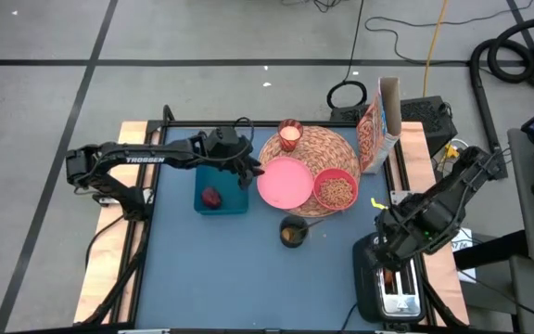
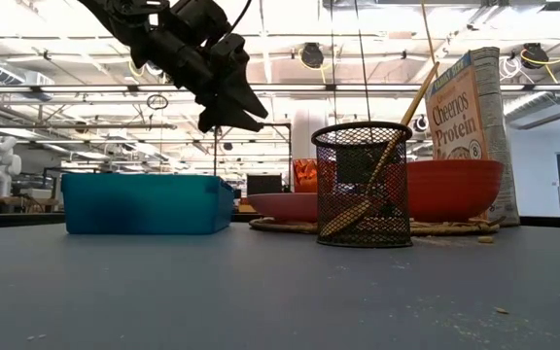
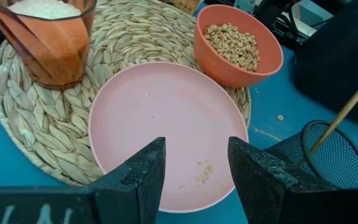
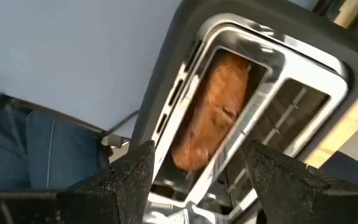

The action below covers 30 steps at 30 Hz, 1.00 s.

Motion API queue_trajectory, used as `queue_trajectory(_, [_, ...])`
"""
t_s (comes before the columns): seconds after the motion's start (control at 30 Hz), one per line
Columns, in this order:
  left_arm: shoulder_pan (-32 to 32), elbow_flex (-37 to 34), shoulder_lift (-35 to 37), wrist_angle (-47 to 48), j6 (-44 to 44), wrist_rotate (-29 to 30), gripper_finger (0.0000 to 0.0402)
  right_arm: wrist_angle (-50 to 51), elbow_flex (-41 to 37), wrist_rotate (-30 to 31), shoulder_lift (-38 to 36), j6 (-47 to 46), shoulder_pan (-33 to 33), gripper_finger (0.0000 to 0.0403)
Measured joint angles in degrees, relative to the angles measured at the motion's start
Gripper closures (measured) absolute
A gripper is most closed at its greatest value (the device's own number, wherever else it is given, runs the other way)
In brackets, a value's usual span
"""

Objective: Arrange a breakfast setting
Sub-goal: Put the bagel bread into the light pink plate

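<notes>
The round woven placemat (image 1: 321,147) lies at the table's far middle. The pink plate (image 1: 284,182) rests on its near left part and overhangs onto the table. The coral-red bowl (image 1: 336,189), holding cereal rings, sits on the mat's near right edge. The candle glass (image 1: 290,135) stands on the mat's far left. The orange Cheerios box (image 1: 378,125) stands upright at the mat's right. The dark-red fruit (image 1: 211,198) lies in a teal box (image 1: 222,190). My left gripper (image 3: 194,168) is open and empty, raised above the plate's (image 3: 166,124) left edge. My right gripper (image 4: 194,168) is open and empty above a toaster (image 4: 241,93).
A black mesh cup (image 1: 293,232) holding a slanting wooden stick stands near the plate's near side. The black toaster (image 1: 392,278), with a slice of toast (image 4: 210,118) in one slot, stands at the near right corner. The table's near left is bare blue surface.
</notes>
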<state>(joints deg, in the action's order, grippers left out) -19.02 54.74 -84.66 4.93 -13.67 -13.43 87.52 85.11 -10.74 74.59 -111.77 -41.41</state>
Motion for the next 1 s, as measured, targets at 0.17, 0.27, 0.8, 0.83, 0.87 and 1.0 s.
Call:
queue_trajectory(0.17, [0.06, 0.00, 0.00, -0.02, -0.02, 0.00, 0.0222, -2.97, -3.49, -0.01, -0.35, 0.24, 0.04, 0.0158])
queue_trajectory(0.27, [0.06, 0.00, 0.00, -0.04, -0.07, 0.00, 0.0222, -2.86, -5.16, -2.48, -0.33, 0.35, 0.02, 0.0158])
queue_trajectory(0.8, [0.06, 0.00, 0.00, -0.02, -0.05, 0.00, 0.0222, -3.60, -6.72, -4.35, -0.35, 2.57, 0.04, 0.0158])
queue_trajectory(0.83, [0.06, 0.00, 0.00, -0.02, -0.04, 0.00, 0.0222, -3.60, -6.72, -4.35, -0.34, 3.05, 0.04, 0.0158])
queue_trajectory(0.87, [0.06, 0.00, 0.00, -0.02, -0.04, 0.00, 0.0222, -3.54, -6.72, -4.35, -0.35, 3.59, 0.04, 0.0158])
queue_trajectory(1.0, [0.06, 0.00, 0.00, -0.02, -0.04, 0.02, 0.0222, -3.29, -6.72, -4.35, -0.35, 3.63, 0.15, 0.0158])
